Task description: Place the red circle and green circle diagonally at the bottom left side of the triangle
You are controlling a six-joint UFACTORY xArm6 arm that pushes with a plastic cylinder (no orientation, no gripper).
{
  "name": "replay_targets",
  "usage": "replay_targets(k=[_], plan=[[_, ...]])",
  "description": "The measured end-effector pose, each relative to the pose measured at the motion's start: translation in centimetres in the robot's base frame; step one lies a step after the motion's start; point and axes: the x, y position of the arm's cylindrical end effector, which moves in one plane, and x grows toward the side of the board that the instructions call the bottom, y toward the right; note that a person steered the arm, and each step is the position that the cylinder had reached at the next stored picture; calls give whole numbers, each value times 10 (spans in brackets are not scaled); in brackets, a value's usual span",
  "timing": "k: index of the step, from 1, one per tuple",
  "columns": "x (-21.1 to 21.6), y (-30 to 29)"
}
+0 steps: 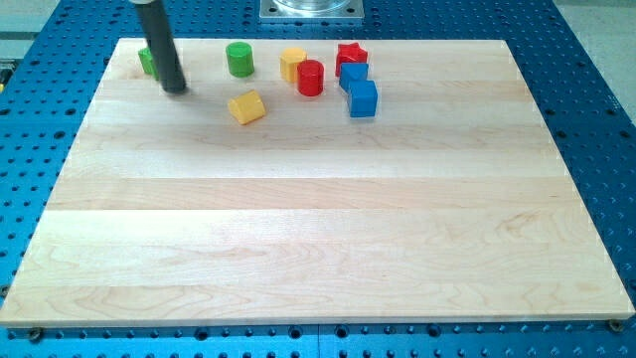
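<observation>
The red circle (310, 77) stands near the view's top, just right of a yellow block (292, 64). The green circle (239, 59) stands left of them. A blue block (353, 75), which may be the triangle, sits right of the red circle, with a blue cube (363, 98) below it and a red star (351, 56) above it. My tip (176, 89) rests on the board at the top left, left of the green circle and apart from it. A second green block (146, 61) is partly hidden behind the rod.
A yellow block (246, 106) lies below the green circle. The wooden board (318, 219) lies on a blue perforated table. A metal base (312, 9) stands at the view's top edge.
</observation>
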Motion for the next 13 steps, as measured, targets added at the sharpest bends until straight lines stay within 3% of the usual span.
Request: replay_targets(k=[3, 5, 8, 11, 12, 13], plan=[[-18, -31], [-19, 43], [-19, 44], [-80, 43], [-82, 75], [-42, 128]])
